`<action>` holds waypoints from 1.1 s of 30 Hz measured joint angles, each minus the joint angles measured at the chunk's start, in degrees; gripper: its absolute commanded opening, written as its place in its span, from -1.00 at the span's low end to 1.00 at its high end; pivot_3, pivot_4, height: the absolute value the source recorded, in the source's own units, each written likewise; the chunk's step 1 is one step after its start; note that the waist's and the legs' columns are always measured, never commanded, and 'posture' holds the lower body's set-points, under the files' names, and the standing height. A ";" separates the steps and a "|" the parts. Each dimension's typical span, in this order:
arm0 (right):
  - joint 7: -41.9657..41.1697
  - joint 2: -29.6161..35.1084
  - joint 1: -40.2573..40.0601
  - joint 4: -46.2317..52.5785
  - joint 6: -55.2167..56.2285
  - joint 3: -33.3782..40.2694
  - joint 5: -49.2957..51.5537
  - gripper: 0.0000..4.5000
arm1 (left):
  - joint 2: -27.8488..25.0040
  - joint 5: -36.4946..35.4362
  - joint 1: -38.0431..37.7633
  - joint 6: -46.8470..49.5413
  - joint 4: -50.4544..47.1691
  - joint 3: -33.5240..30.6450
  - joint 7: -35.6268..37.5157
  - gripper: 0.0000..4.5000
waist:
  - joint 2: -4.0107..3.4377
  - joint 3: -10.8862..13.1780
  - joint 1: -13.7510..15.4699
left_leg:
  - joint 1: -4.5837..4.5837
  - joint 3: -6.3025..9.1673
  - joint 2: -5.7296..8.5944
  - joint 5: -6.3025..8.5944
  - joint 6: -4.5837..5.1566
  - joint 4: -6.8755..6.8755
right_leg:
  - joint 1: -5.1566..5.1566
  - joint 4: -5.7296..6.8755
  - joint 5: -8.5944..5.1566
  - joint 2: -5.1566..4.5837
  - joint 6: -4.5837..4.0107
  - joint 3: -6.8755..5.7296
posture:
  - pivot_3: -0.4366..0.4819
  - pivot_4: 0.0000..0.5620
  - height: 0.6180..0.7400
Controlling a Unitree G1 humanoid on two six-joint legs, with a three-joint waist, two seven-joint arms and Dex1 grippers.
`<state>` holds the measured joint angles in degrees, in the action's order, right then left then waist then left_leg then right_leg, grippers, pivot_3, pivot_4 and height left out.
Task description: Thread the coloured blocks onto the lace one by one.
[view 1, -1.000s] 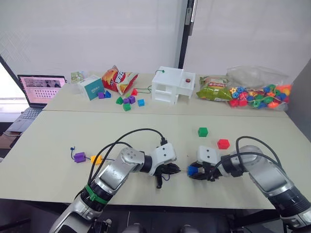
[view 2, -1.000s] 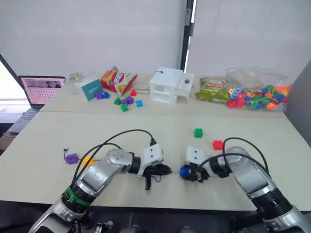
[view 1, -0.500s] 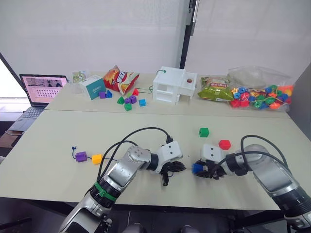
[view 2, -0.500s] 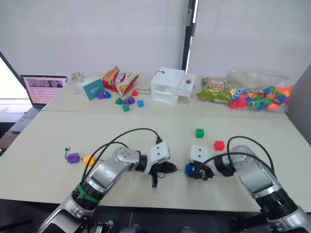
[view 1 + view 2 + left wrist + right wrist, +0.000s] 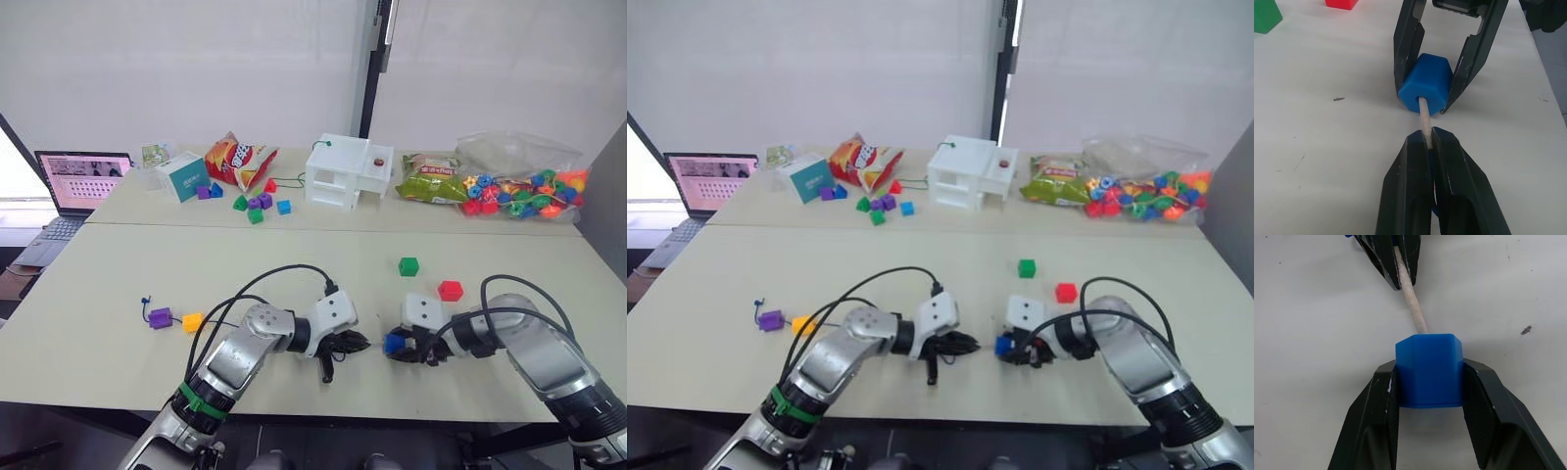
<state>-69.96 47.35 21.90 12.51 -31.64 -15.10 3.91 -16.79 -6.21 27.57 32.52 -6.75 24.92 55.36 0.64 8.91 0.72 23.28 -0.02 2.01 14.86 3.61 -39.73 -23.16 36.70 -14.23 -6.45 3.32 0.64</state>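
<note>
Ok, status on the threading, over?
Left gripper shut on lace tip. Right gripper shut on blue block. Tip entering block's hole. Nothing in the way.

Left arm: silver-grey metal segments; green band near the lower end.
Right arm: same silver-grey shell; dark ribbed collar toward the lower end.
Wrist housings: white, boxy, one on each arm, just behind the fingers.
Cables: black, looping in arcs above both forearms.
Left gripper: two black tapered fingers, glossy, smooth-edged.
Right gripper: two black fingers, wide at the base, narrowing to the tips.
</note>
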 measured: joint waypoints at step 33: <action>2.26 -0.98 2.37 5.40 -9.05 -4.23 -0.30 -0.42 | -2.58 -2.88 -8.29 12.03 -15.52 -1.67 -7.57 -1.00 | 0.00 0.00 -0.21 | -0.01 0.03 -0.05 0.01 -0.02 0.06 | -0.04 -0.01 -0.02 -0.01 -0.04 0.02 | -0.05 -0.47 1.00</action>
<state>-67.69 46.37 24.27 17.90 -40.70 -19.33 3.60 -19.37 -9.09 19.28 44.55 -22.27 23.25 47.79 0.64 8.91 0.51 23.27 0.01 1.96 14.87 3.59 -39.67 -23.20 36.69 -14.24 -6.46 3.28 0.66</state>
